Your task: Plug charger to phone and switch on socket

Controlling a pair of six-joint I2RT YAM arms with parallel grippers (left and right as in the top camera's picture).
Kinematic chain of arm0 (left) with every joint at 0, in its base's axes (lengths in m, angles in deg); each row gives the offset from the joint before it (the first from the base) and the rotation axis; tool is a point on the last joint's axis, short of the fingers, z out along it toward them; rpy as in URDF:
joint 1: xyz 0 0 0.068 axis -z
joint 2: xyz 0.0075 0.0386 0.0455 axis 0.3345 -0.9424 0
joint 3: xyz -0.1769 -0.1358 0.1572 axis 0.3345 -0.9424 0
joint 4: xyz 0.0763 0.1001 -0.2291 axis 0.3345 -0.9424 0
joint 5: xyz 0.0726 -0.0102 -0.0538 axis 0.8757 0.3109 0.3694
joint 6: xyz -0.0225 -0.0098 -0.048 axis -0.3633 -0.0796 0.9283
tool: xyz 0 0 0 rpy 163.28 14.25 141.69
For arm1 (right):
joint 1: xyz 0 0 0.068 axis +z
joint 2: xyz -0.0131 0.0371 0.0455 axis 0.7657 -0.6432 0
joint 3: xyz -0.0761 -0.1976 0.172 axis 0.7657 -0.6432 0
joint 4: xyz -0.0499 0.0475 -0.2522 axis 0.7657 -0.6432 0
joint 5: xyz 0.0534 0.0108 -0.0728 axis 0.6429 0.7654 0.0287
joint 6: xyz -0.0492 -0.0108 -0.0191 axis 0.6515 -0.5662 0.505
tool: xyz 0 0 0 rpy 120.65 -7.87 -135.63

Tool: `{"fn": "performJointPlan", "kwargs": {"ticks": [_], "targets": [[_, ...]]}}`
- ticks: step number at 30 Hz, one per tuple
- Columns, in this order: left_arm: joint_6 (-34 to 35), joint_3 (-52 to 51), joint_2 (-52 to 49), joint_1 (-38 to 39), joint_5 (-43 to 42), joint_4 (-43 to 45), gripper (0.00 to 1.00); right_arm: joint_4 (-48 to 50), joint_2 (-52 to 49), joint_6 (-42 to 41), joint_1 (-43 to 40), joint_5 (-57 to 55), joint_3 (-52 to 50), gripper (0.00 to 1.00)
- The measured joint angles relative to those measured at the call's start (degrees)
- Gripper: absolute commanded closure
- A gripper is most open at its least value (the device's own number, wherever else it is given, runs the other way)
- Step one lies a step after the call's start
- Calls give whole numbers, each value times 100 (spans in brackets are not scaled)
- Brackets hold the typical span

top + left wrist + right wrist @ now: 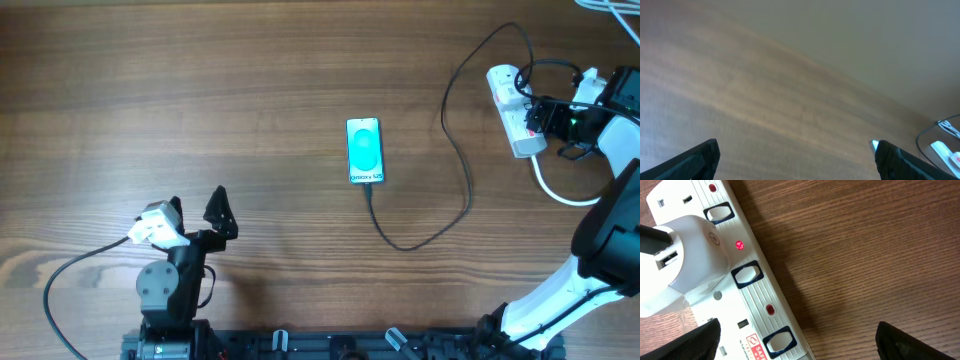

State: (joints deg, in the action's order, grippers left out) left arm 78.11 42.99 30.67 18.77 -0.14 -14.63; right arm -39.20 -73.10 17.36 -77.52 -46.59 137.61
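The phone [364, 150] lies flat mid-table, its turquoise screen up. The charger's thin black cable [467, 190] meets the phone's near end, loops right and runs up to the white plug head [685, 275] seated in the socket [512, 110]. In the right wrist view the socket [755, 305] shows a red lamp [739, 245] glowing beside the plug head, with rocker switches along its edge. My right gripper [797, 345] hovers open over the strip's end, holding nothing. Far from everything, my left gripper [196, 206] stands open and empty at the front left. A sliver of the phone [874, 145] shows by its right finger.
The socket's thick white cord [550, 190] curves under the right arm's forearm. A black cable [70, 275] trails from the left arm along the table's front left. Bare wooden table [250, 90] surrounds the phone.
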Motion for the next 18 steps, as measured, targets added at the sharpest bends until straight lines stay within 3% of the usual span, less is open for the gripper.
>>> {"fn": "performJointPlan", "kwargs": {"ticks": [7, 18], "targets": [[-619, 2, 507, 0, 2, 0, 0, 2, 0, 0, 0, 0, 0, 0], [-761, 2, 507, 0, 0, 0, 0, 2, 0, 2, 0, 0, 0, 0]]}}
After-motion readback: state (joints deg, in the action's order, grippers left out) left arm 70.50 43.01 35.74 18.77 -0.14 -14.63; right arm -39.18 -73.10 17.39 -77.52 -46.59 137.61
